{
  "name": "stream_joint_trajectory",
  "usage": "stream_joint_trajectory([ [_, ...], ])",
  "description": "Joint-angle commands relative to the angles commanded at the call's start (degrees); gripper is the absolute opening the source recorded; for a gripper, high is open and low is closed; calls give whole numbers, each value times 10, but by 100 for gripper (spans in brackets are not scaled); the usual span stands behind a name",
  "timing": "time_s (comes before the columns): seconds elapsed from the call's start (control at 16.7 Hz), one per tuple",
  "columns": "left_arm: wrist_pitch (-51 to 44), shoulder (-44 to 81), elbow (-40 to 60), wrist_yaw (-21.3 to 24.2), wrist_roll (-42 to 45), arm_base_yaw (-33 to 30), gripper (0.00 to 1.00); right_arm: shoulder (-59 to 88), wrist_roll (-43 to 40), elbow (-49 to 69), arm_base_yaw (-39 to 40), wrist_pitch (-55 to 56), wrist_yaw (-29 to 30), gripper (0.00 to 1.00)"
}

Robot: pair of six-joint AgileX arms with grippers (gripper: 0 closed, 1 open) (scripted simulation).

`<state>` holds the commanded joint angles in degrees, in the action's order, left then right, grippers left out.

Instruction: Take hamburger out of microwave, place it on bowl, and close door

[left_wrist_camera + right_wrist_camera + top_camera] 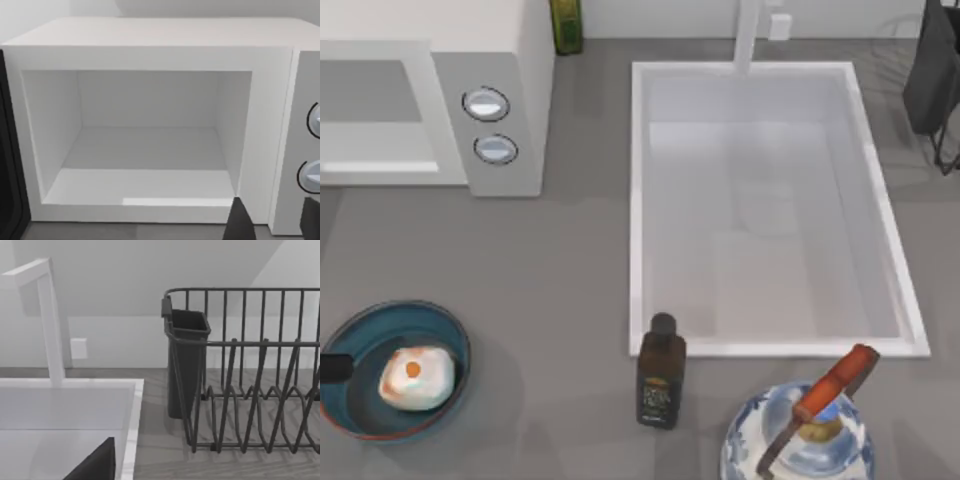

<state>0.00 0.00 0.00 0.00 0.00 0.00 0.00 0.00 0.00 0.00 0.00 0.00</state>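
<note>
Two steps are judged done: hamburger (pixel 416 378) is seated in bowl (pixel 358 342). Microwave (pixel 150 55) cavity is exposed, door unclosed. Left gripper (pixel 274 220) fingers are spread before it.

Open microwave seen head-on

The microwave (pixel 150 125) stood with its white cavity bare. Two round knobs (pixel 312 150) sat one above the other on its side panel. A dark edge, perhaps the door (pixel 9 165), ran beside the opening. The left gripper's dark fingertips (pixel 242 222) stood apart.
</note>
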Motion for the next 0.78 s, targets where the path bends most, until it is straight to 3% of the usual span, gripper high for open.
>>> stream_joint_trajectory([
  [0.12, 0, 0, 0, 0, 0, 0, 0, 0, 0, 0, 0, 0, 0, 100],
  [0.6, 0, 0, 0, 0, 0, 0, 0, 0, 0, 0, 0, 0, 0, 100],
  [0.78, 8, 0, -8, -21, 0, -21, 0, 0, 0, 0, 0, 0, 0, 100],
])
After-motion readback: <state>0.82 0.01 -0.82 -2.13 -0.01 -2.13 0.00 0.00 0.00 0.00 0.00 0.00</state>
